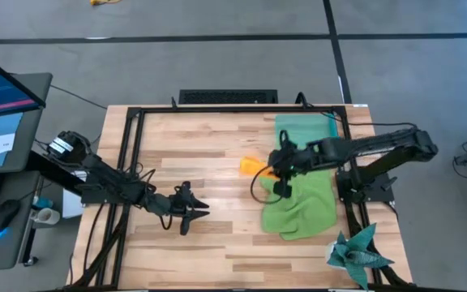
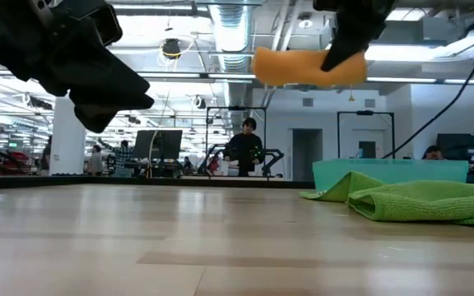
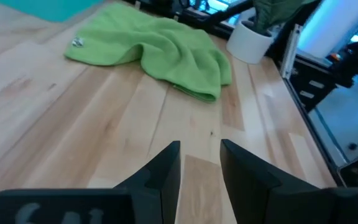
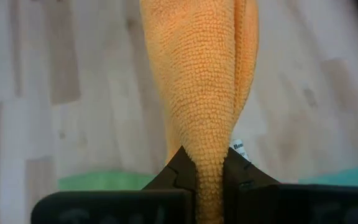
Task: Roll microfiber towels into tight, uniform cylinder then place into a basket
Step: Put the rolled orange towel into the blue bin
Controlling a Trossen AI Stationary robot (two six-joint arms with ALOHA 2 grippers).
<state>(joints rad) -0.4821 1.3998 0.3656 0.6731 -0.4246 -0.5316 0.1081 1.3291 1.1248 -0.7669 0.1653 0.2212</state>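
Observation:
My right gripper (image 1: 276,169) hangs high over the table's middle, shut on a rolled orange towel (image 1: 252,165), which floats well above the tabletop in the low view (image 2: 307,66). A lime green towel (image 1: 302,201) lies crumpled on the table's right part. Its far edge lies just short of the teal-green basket (image 1: 308,128), whose wall also shows in the low view (image 2: 385,171). My left gripper (image 1: 191,209) is near the table's left middle, open with nothing between its fingers (image 3: 166,171), pointing toward the green towel (image 3: 160,53). My right gripper pinches one end of the orange roll (image 4: 210,168) between its two fingers (image 4: 179,171). The fingers come slanting down from the table's right side, and the roll runs on in line with them. The roll is lifted clear of the table, roughly level (image 2: 303,67).
A dark teal spiky-leaved plant stands at the near right corner. Its white pot (image 3: 250,40) stands by the frame there. A black frame (image 1: 136,122) borders the wooden tabletop. Bare wood lies between the two grippers. People stand in the room beyond (image 2: 245,148).

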